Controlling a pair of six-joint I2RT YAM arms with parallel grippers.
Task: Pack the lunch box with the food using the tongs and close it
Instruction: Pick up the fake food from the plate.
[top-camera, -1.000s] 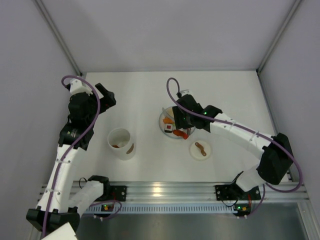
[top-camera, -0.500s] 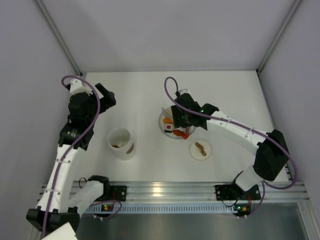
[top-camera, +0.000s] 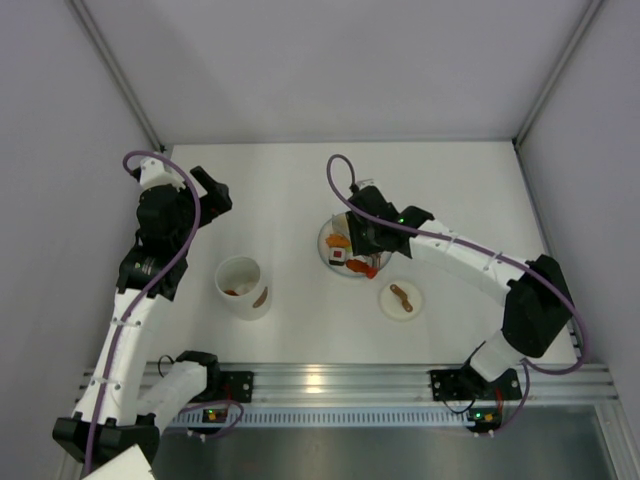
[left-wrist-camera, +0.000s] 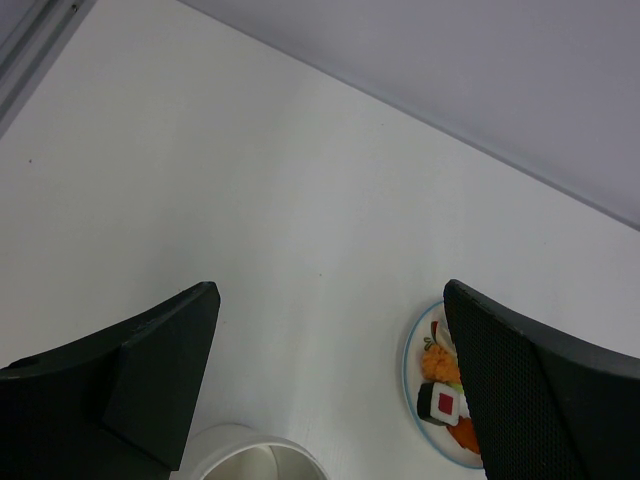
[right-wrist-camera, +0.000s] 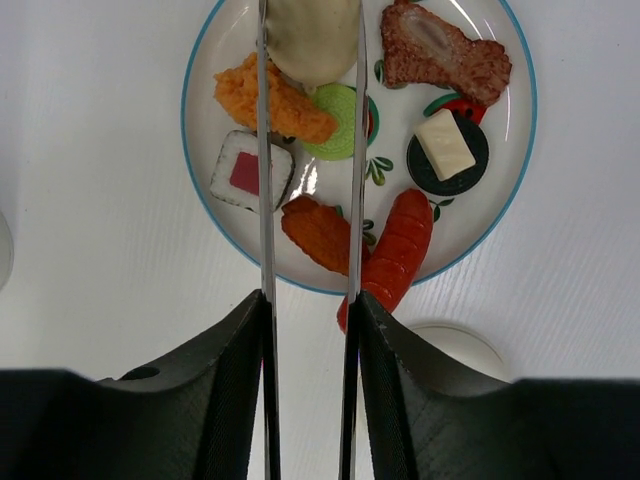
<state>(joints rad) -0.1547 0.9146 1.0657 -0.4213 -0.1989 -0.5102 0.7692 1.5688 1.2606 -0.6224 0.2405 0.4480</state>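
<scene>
- Left arm (top-camera: 150, 260): one of two. It rises along the desk's (top-camera: 290, 185) left edge and bends at the top. Its left hand (left-wrist-camera: 328, 300) is raised, aimed across the desk, fingers spread wide with nothing between them.
- Lunch box (top-camera: 243, 287): one white tub, upright and uncovered, near the left arm, well apart from the plate. There is a brown mark on its side wall.
- Plate (right-wrist-camera: 205, 140): one, at mid-desk, carrying the food (right-wrist-camera: 275, 100). Eight pieces are counted: cream, orange crumbed, a green round slice, a roll with a red centre, a brown slice, a white block on a dark round, an orange-brown piece, and a red-orange piece overhanging the near rim.
- Tongs (right-wrist-camera: 265, 215): one pair, both blades pressed between the fingers of the right hand (right-wrist-camera: 310, 330). The tips lie on either side of the cream piece; whether it is lifted cannot be told.
- White disc (top-camera: 401, 299): one, just beside the plate, bearing one brown curl (top-camera: 402, 295).
- Right arm (top-camera: 480, 265): reaches leftward from its elbow, hand pointing down over the plate.
</scene>
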